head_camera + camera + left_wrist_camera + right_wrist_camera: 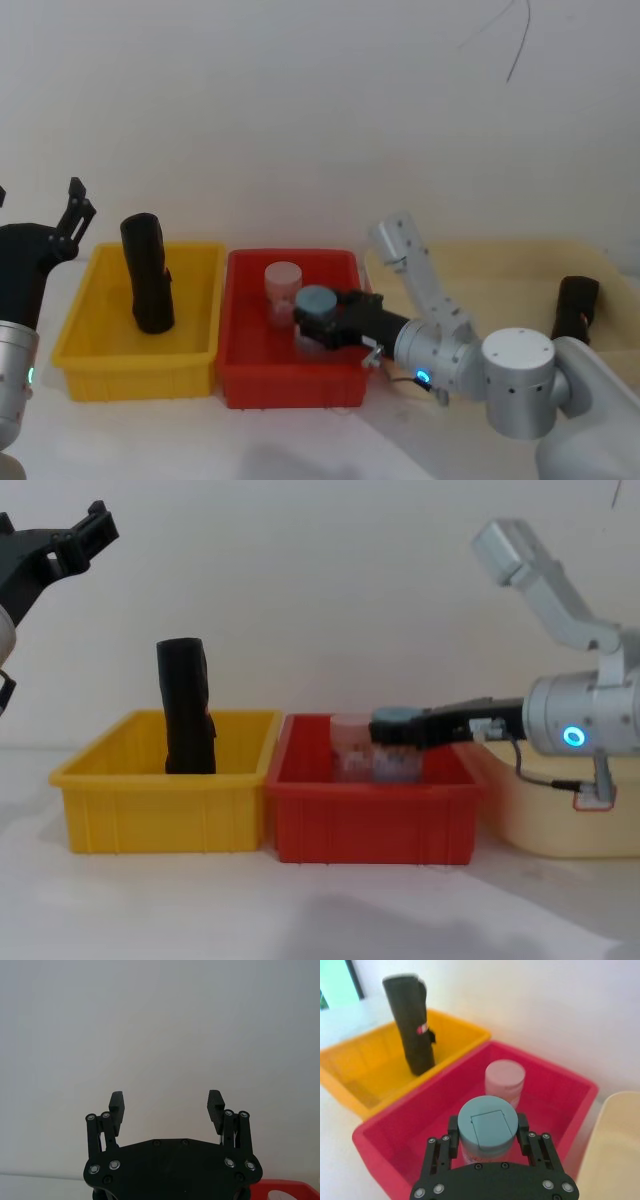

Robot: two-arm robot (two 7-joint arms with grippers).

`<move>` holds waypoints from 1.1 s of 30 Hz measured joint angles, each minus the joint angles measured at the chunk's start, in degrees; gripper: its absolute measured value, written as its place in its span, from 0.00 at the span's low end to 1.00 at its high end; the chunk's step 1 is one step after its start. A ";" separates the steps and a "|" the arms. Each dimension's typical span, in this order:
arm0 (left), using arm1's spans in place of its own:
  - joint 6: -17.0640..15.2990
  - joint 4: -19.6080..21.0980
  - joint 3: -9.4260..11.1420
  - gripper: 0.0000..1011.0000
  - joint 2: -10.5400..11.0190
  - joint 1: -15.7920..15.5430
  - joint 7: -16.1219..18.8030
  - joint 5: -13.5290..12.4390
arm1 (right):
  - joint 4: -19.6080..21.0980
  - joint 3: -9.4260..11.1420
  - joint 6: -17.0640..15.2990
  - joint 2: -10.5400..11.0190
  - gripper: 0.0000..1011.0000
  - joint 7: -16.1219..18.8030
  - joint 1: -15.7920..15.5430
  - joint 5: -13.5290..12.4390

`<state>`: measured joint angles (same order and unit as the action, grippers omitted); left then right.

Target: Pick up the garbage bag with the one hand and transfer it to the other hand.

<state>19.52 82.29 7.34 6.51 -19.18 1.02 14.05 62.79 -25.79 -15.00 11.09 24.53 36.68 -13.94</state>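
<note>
Head view | cylindrical black film garbage bag (pixel 147 274) upright | smooth yellow bin (pixel 90 345)

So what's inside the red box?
The red box holds a clear jar with a pale pink lid and a blue-lidded jar between the right gripper's fingers. The floor under the jars is hidden.

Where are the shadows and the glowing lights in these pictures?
Chest view: a soft grey shadow lies on the table before the red bin, and a blue ring glows on the right arm. Right wrist view: soft, even light on the blue-lidded jar, which the right gripper is shut on. Left wrist view: the open left gripper against an evenly lit wall.
</note>
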 joint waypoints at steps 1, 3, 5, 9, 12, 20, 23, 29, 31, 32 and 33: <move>0.00 0.00 0.00 0.99 0.00 0.00 0.00 0.00 | 0.46 0.37 0.04 0.06 0.65 -0.12 -0.12 -0.19; 0.00 0.00 0.00 0.99 0.00 0.00 0.00 0.00 | 1.65 1.17 0.30 0.25 0.65 -0.63 -0.41 -0.80; 0.00 0.00 0.00 0.99 0.00 0.00 0.00 0.00 | 2.90 2.12 0.60 0.51 0.65 -1.19 -0.77 -1.37; 0.00 0.00 0.00 0.99 0.00 0.00 0.00 0.00 | 5.47 4.00 1.13 1.20 0.65 -2.52 -1.44 -2.28; 0.00 0.00 0.00 0.99 0.00 0.00 0.00 0.00 | 7.31 5.48 1.41 1.90 0.65 -3.73 -2.00 -2.69; 0.00 0.00 0.00 0.99 0.00 0.00 0.01 0.00 | 10.98 8.73 1.64 3.86 0.65 -7.01 -3.77 -2.95; 0.00 0.00 0.00 0.99 0.00 0.00 0.00 0.00 | 12.00 10.05 1.64 4.77 0.65 -8.33 -4.73 -2.86; 0.00 0.00 0.00 0.99 0.00 0.00 0.01 0.00 | 12.83 12.28 1.27 6.63 0.65 -10.52 -6.73 -2.26; 0.00 0.00 0.00 0.99 0.00 0.00 0.00 0.00 | 12.83 12.83 0.98 7.18 0.65 -11.05 -7.35 -2.00; 0.00 0.00 0.00 0.99 0.00 0.00 0.00 0.00 | 12.80 12.97 0.84 7.34 0.65 -11.27 -7.54 -1.88; 0.00 0.00 0.00 0.99 0.00 0.00 0.01 0.00 | 12.74 13.12 0.73 7.56 0.65 -11.38 -7.82 -1.80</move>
<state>19.52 82.29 7.34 6.51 -19.18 1.02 14.05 75.54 -12.67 -14.27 18.65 13.15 28.86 -15.74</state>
